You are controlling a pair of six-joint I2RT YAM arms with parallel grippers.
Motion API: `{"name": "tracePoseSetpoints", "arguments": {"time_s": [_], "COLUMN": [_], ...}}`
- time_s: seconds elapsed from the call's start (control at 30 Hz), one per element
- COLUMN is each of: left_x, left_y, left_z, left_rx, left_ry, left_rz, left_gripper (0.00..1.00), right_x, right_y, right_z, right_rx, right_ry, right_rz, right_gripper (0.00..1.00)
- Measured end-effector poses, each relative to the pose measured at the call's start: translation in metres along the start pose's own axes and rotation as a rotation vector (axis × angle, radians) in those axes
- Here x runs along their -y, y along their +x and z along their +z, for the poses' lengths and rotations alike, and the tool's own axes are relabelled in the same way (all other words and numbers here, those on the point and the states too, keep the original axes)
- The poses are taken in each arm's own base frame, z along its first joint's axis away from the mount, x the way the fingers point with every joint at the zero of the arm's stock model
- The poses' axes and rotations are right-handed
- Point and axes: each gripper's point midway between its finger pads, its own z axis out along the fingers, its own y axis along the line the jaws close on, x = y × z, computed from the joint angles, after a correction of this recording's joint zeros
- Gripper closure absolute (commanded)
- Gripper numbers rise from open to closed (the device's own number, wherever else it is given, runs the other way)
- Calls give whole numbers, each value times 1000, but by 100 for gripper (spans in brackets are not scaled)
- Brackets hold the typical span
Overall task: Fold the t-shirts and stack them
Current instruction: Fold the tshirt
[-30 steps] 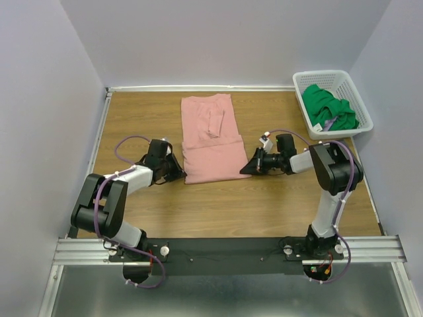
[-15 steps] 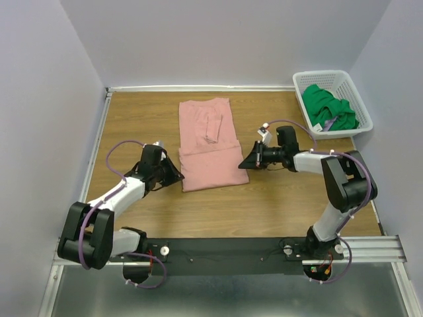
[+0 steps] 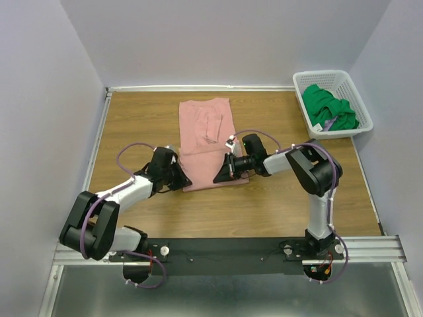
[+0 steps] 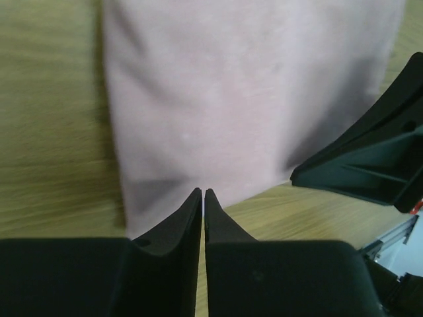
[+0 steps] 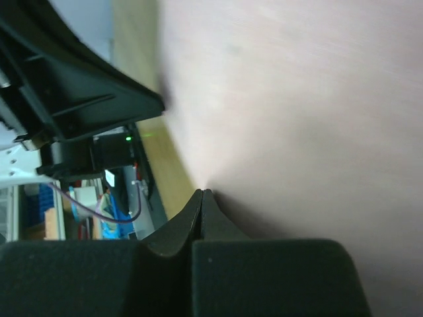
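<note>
Pink t-shirt [image 3: 206, 129] lies flat mid-worktop [image 3: 139, 119], partly folded. Left tool [image 4: 203, 193] clenched at its near-left hem. Right tool [image 5: 202, 193] clenched, tips on the near part of the cloth. I can't tell if either pinches fabric. Green t-shirt [image 3: 327, 107] bunched in white basket [image 3: 330, 76], far right.

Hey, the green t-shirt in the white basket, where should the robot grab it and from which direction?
Pinch a raised fold near the middle of the green t-shirt, coming straight down from above. It lies crumpled inside the white basket, whose walls surround it, so a sideways approach is likely blocked; the bunched wrinkles offer something to pinch.
</note>
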Motion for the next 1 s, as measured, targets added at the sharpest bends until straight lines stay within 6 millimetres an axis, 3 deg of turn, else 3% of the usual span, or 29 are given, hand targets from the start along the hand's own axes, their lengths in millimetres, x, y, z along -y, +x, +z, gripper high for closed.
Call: {"name": "tracePoseSetpoints", "arguments": {"time_s": [0.13, 0.37, 0.5, 0.67, 0.73, 0.83, 1.0], "left_x": [-25, -29, -31, -16, -7, 6, 9], "left_y": [14, 10, 4, -27, -50, -77, -101], "left_z": [4, 4, -2, -7, -5, 0, 18], "left_rx": [-22, 8, 33, 104, 141, 191, 216], "left_ry": [-71, -61, -72, -55, -37, -4, 11], "left_rz": [-60, -118, -118, -80, -65, -38, -17], "left_gripper": [90, 89, 89, 89, 89, 90, 93], "right_x": [29, 30, 22, -3, -11, -12, -8], "right_y": [12, 9, 4, -23, -42, -64, -107], "right_z": [6, 4, -2, -14, -20, -31, -51], "right_rx": [-19, 4, 21, 75, 112, 159, 239], "right_ry": [41, 74, 96, 72, 59, 56, 58], "right_rz": [87, 82, 54, -27, -62, -77, -99], "right_gripper": [97, 97, 98, 97, 97, 98, 99]}}
